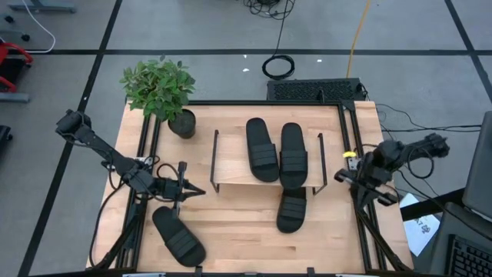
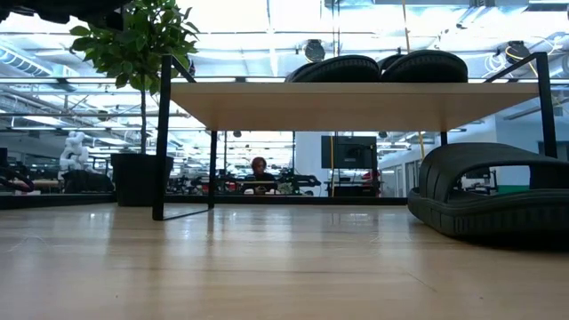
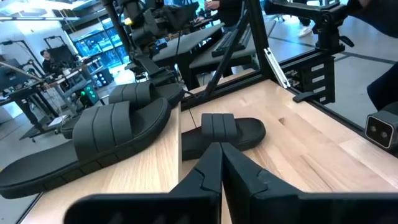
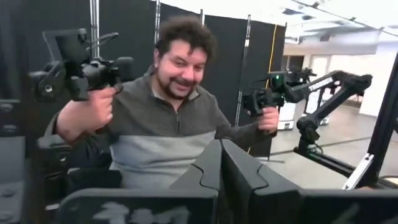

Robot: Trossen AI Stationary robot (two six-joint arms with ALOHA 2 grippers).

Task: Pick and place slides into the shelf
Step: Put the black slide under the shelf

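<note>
Two black slides [image 1: 261, 150] [image 1: 294, 156] lie side by side on the shelf's light-wood top [image 1: 231, 165], soles down. In the low view they show over the board's edge [image 2: 356, 102] as slides [image 2: 338, 67] [image 2: 427, 64]. A third slide [image 1: 292, 209] [image 2: 493, 191] lies on the table, its far end under the shelf. The fourth slide [image 1: 178, 236] lies at the near left. My left gripper [image 1: 200, 189] [image 3: 221, 155] is shut and empty. It hovers left of the shelf, pointing toward it. My right gripper [image 4: 219, 155] is shut and empty at the table's right edge [image 1: 367, 183].
A potted plant [image 1: 163, 92] [image 2: 133, 53] stands at the far left corner of the table. Black frame rails [image 1: 350, 146] run along the table's sides. Bare wood [image 1: 231, 223] lies between the two lower slides. A person holding two hand controllers shows in the right wrist view [image 4: 168, 124].
</note>
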